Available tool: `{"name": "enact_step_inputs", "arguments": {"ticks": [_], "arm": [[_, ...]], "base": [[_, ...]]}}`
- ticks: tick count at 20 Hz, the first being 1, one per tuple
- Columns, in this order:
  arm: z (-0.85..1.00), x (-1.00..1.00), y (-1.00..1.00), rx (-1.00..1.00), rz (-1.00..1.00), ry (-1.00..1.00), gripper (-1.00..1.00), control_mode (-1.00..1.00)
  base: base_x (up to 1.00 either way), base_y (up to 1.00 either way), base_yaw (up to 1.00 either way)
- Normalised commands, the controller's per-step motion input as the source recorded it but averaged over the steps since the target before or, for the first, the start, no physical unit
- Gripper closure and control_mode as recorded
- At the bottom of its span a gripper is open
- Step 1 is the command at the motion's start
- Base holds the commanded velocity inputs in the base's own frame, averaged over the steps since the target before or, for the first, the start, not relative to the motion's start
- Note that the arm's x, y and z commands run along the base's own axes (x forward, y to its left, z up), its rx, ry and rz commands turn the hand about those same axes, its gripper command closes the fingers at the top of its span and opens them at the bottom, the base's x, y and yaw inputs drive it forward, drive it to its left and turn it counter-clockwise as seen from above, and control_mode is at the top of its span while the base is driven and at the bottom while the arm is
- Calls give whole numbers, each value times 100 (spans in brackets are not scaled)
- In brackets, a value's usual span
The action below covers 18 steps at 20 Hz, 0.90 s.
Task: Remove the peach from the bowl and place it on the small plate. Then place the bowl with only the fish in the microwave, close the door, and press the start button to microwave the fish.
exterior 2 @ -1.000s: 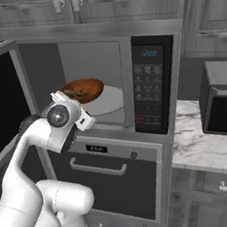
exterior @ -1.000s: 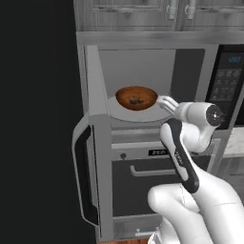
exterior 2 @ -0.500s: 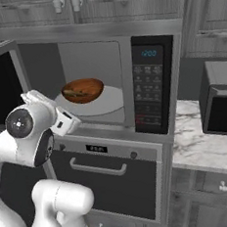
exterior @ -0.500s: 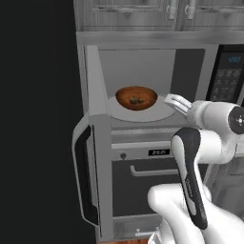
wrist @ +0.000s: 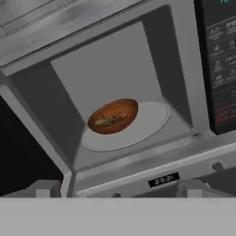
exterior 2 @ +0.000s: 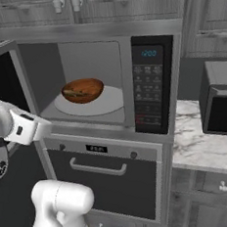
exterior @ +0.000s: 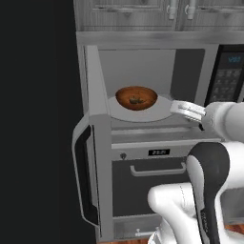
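Back comes the arm: a second ago the hand hung right in front of the microwave's opening, close to the bowl, and now it has pulled out and swung aside, clear of the cavity. The gripper [exterior: 177, 107] sits just outside the front lip of the microwave [exterior: 143, 62] in the left base view, at the right end of the opening, pointing in toward the turntable. In the right base view the same gripper [exterior 2: 40, 126] shows at the left edge, low against the front sill.

Fingers are spread wide, as wide as they go, and nothing is between them. In the hand view the two finger tips [wrist: 44, 189] stand far apart at the bottom of the picture, with open space between them and the oven front beyond. No contact with the bowl, no contact with the door.

The bowl [exterior: 136, 97] is inside the microwave, sitting upright on the white turntable [exterior: 159, 111], toward its left part. It's a brown wooden-looking bowl, and the fish [wrist: 108, 120] lies in the bottom of it, a small dark shape.

The microwave door [exterior: 88, 176] stands swung wide open to the left, its dark handle facing out. The control panel [exterior 2: 150, 90] is on the right of the cavity, its display lit. Below the microwave, an oven drawer with a bar handle [exterior 2: 97, 167].
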Motion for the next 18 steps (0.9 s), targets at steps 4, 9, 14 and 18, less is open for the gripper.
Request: {"name": "enact_step_inputs", "arguments": {"ticks": [4,9,14,18], "arm": [[0,-100,33,-33,7,-9,-100,-100],[8,-100,23,-37,16,-12,-100,-100],[12,-100,38,-42,23,-14,-100,-100],[0,-81,73,-45,20,-6,-100,-100]], "base": [[0,0,0],[0,0,0],[0,0,0],[0,0,0]]}}
